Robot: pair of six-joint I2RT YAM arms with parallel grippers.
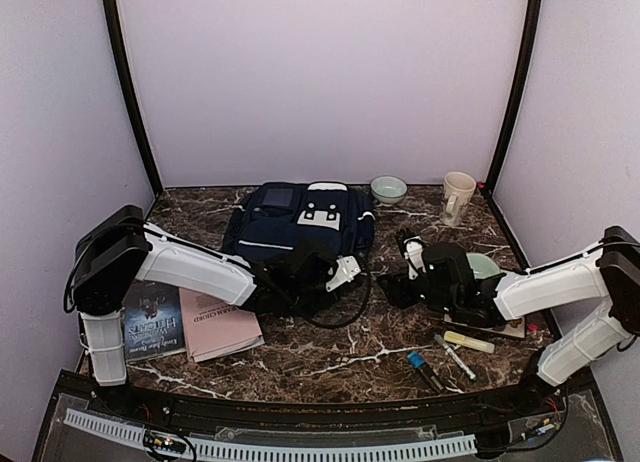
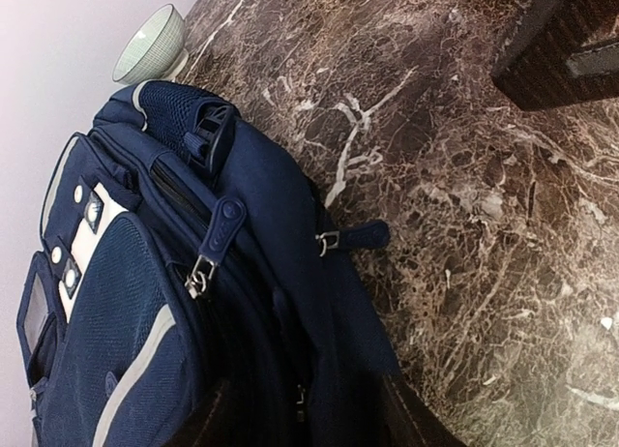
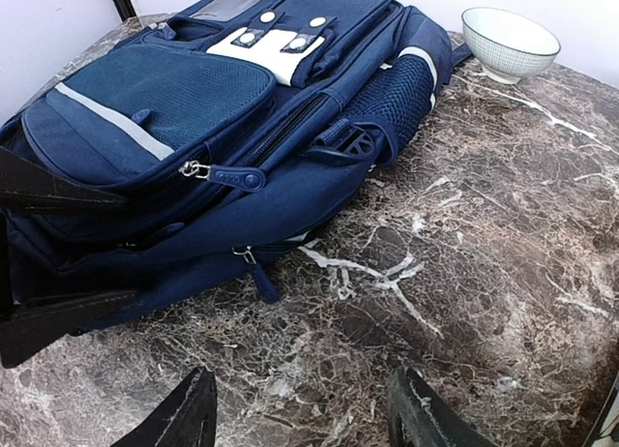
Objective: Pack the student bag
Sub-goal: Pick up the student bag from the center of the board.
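Observation:
The student bag (image 1: pixel 300 222), navy with a white stripe and a pale patch, lies flat at the table's middle. My left gripper (image 1: pixel 305 277) is at its near edge. In the left wrist view its gripper (image 2: pixel 305 423) straddles a fold of the student bag (image 2: pixel 251 273) beside a zipper, jaws apart with fabric filling the gap. My right gripper (image 1: pixel 395 282) hovers over bare marble just right of the bag. In the right wrist view this gripper (image 3: pixel 300 418) stands open and empty, a short way from the student bag (image 3: pixel 193 128) and its lower zipper pull (image 3: pixel 261 283).
A pale bowl (image 1: pixel 388 189) and a cream mug (image 1: pixel 457 197) stand at the back right. A dark book (image 1: pixel 153 320) and a pink booklet (image 1: pixel 220 324) lie front left. A green bowl (image 1: pixel 485 265), a yellow highlighter (image 1: pixel 468 341) and pens (image 1: pixel 440 362) sit under the right arm.

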